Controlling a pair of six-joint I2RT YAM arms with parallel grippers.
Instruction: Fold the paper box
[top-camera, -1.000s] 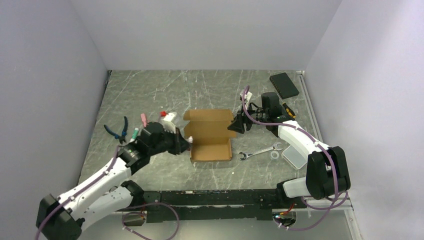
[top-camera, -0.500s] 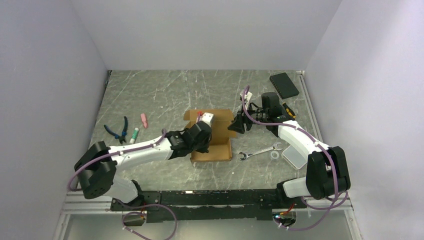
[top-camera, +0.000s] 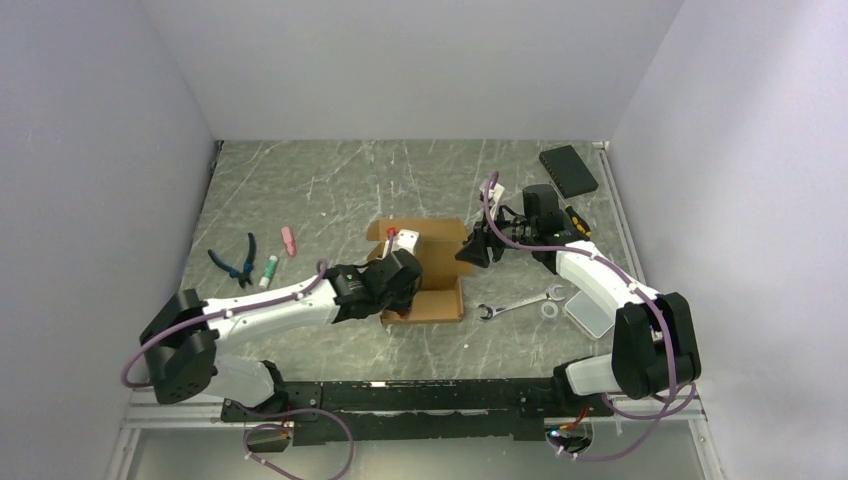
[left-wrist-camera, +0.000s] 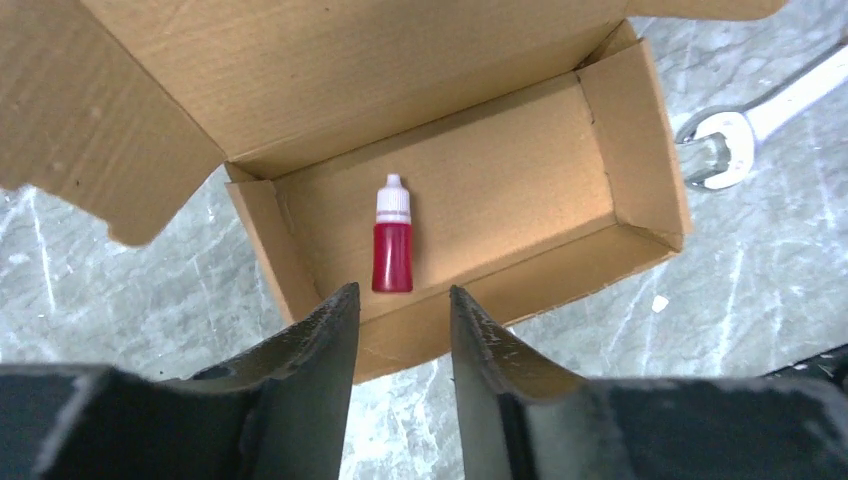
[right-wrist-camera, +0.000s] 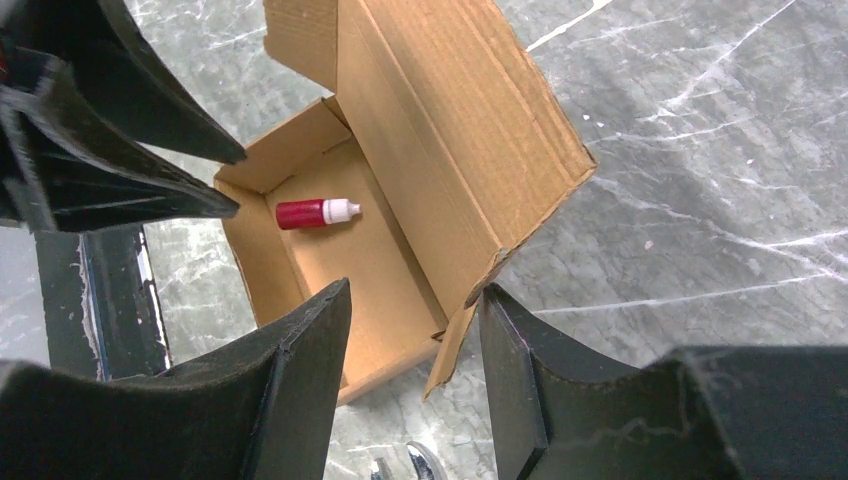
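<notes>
The paper box (top-camera: 432, 262) of plain brown cardboard stands mid-table with its lid (left-wrist-camera: 330, 70) raised and open. A small red dropper bottle (left-wrist-camera: 392, 250) with a white cap lies flat on the box floor, also seen as the bottle (right-wrist-camera: 315, 212) in the right wrist view. My left gripper (left-wrist-camera: 400, 292) hovers open just above the box's near wall, nothing between its fingers; in the top view it is the left gripper (top-camera: 398, 285). My right gripper (right-wrist-camera: 415, 290) is open at the lid's right corner (top-camera: 466, 252), and a small side flap (right-wrist-camera: 458, 345) hangs between its fingers.
Blue-handled pliers (top-camera: 238, 262), a pink piece (top-camera: 289, 240) and a green-tipped marker (top-camera: 269, 270) lie to the left. To the right of the box are a wrench (top-camera: 520, 300), a small ring (top-camera: 549, 310) and a clear plastic case (top-camera: 588, 315). A black pad (top-camera: 568, 170) sits back right.
The left arm swung in from the left, carrying the red bottle over the box, then opened its jaws; the bottle now lies in the box. The right arm has not moved.
</notes>
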